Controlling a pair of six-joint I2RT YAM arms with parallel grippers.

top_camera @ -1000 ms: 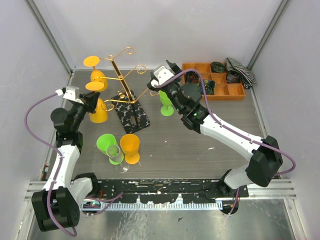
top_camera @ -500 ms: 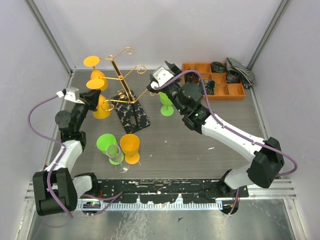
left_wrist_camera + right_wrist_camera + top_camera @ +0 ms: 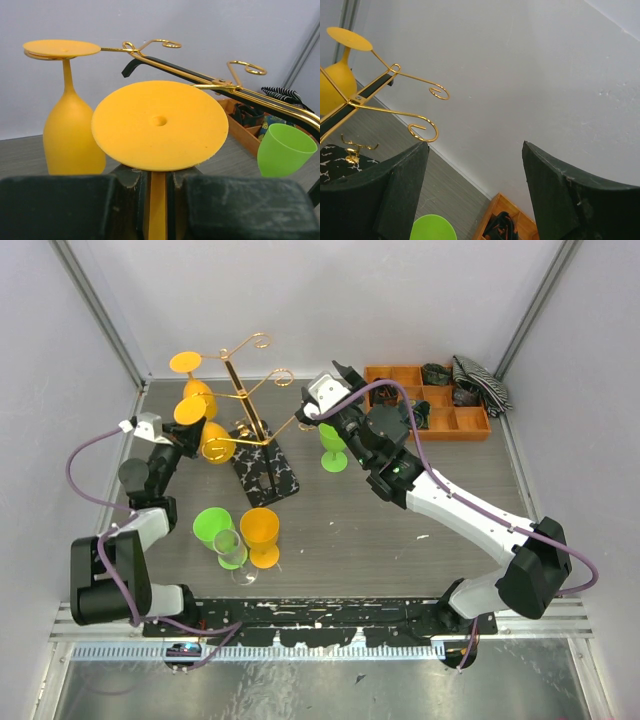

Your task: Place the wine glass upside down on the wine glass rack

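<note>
One inverted orange wine glass (image 3: 160, 122), stem clenched by the left gripper (image 3: 157, 192), sits just beside the wine glass rack (image 3: 268, 472) arm, where a misaligned foot may shove the rack; the right gripper (image 3: 475, 170) gapes empty near it.

We find a robotics test cell, not a domestic room. Plain white panel walls (image 3: 350, 300) enclose the work area on three sides, joined by bare aluminium posts (image 3: 93, 308). The grey wood-patterned surface (image 3: 400, 550) ends, behind the left fingers (image 3: 55, 210) and right fingers (image 3: 560, 200), at a slotted aluminium rail (image 3: 570, 615) carrying the arm bases. Purple cables (image 3: 69, 472) loop loose beside the arms. Beyond the right fingers sits an orange compartment tray (image 3: 460, 433) holding dark odds and ends.
</note>
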